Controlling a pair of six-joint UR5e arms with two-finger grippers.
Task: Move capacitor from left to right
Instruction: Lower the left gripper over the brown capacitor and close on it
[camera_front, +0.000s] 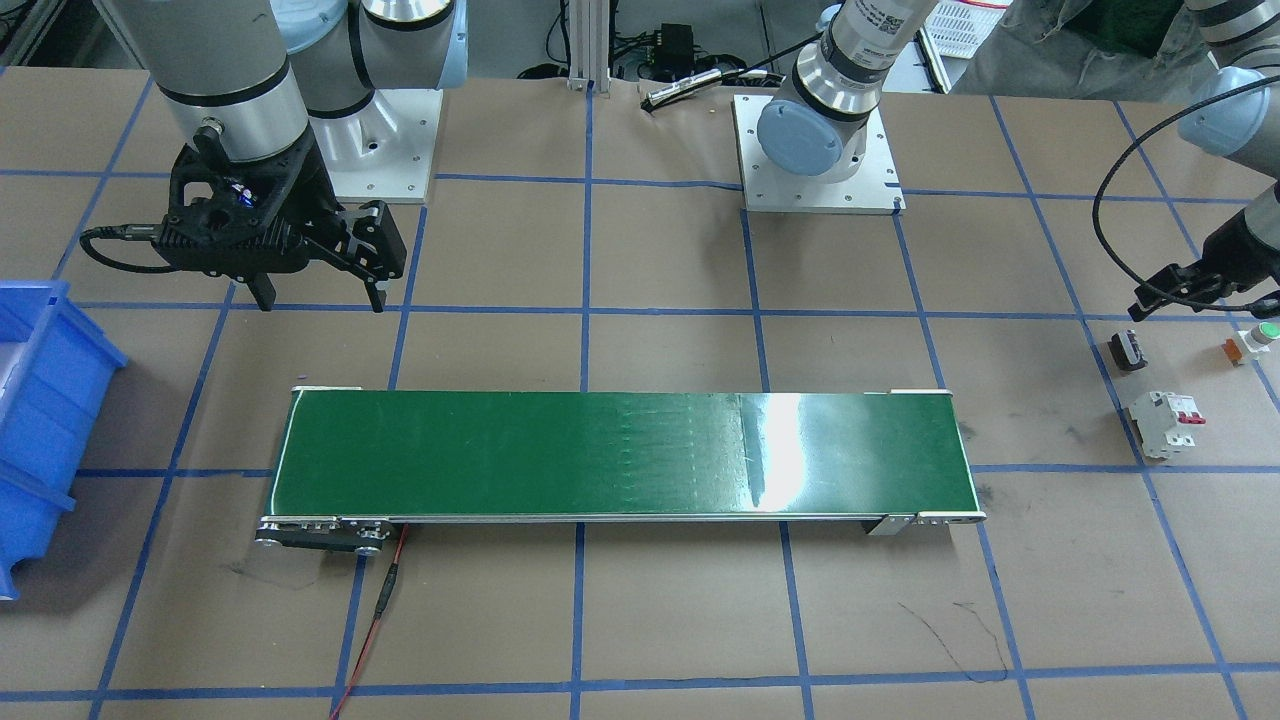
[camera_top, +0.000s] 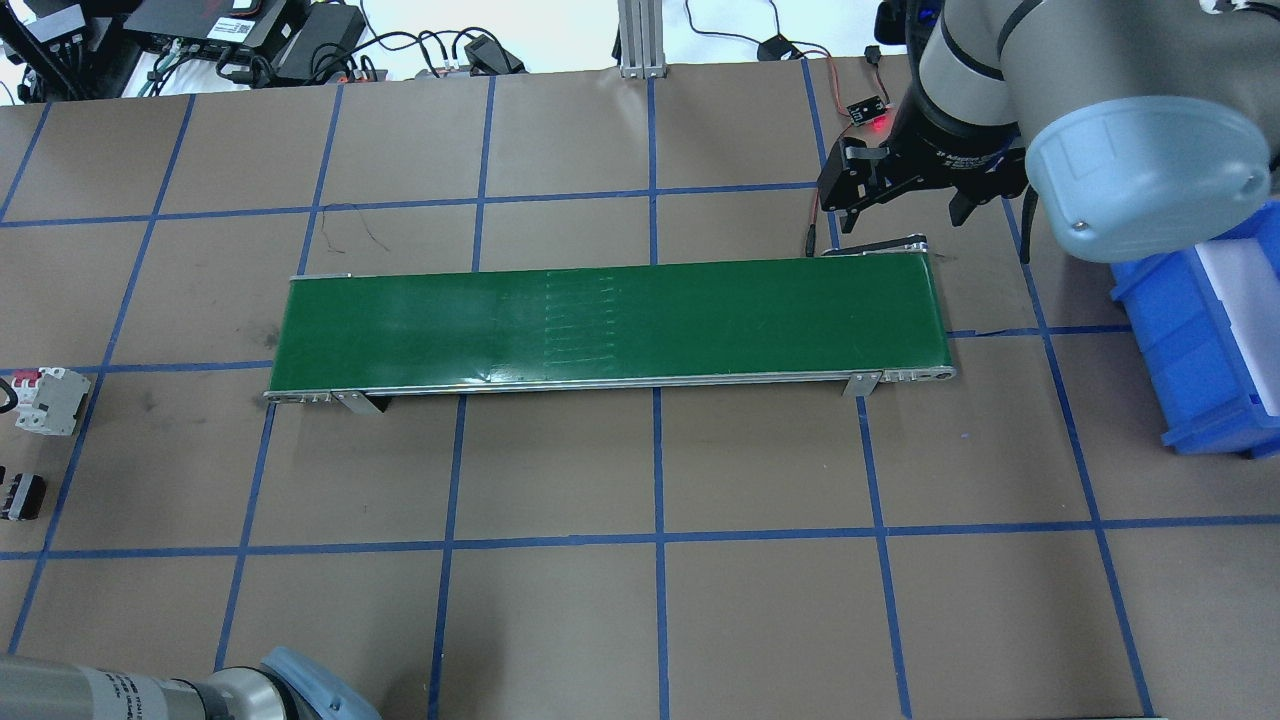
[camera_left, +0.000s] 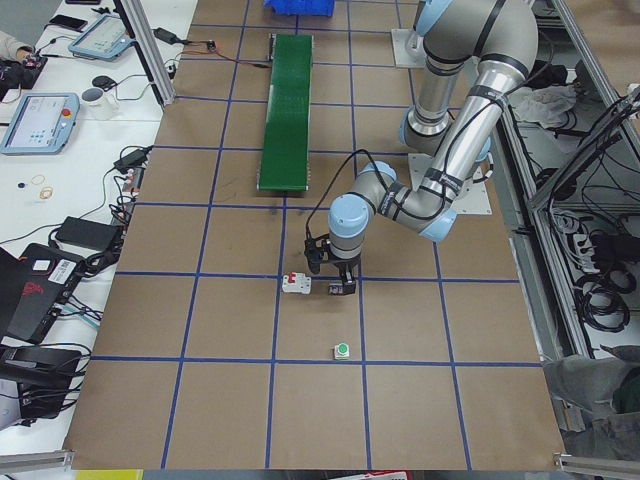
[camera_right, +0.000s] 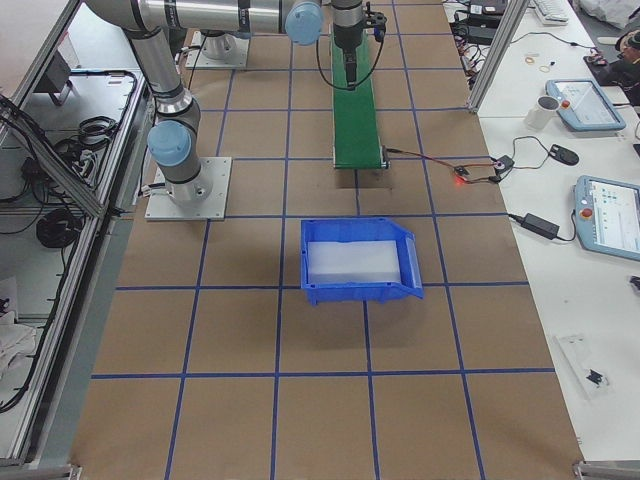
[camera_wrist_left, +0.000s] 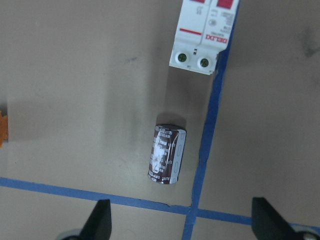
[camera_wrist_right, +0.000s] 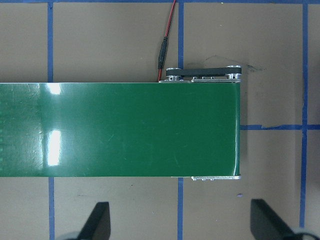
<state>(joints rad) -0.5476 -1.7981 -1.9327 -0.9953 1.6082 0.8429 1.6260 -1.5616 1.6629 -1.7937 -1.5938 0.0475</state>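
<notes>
The capacitor (camera_wrist_left: 167, 154), a small black cylinder with pale markings, lies on its side on the brown table just beside a blue tape line. It also shows near the table's end (camera_front: 1130, 352) (camera_top: 22, 497). My left gripper (camera_wrist_left: 181, 216) hovers over it, open, with the capacitor just beyond its two fingertips and nothing held. In the front-facing view this gripper (camera_front: 1165, 295) sits a little behind the capacitor. My right gripper (camera_front: 322, 300) (camera_wrist_right: 182, 217) hangs open and empty above the other end of the green conveyor belt (camera_front: 620, 455).
A white breaker with red switches (camera_front: 1165, 424) (camera_wrist_left: 202, 35) lies close to the capacitor. A green-topped push button (camera_front: 1255, 340) stands further out. A blue bin (camera_top: 1210, 340) (camera_front: 40, 420) sits beyond the belt's right end. A red wire (camera_front: 375, 620) trails from the belt.
</notes>
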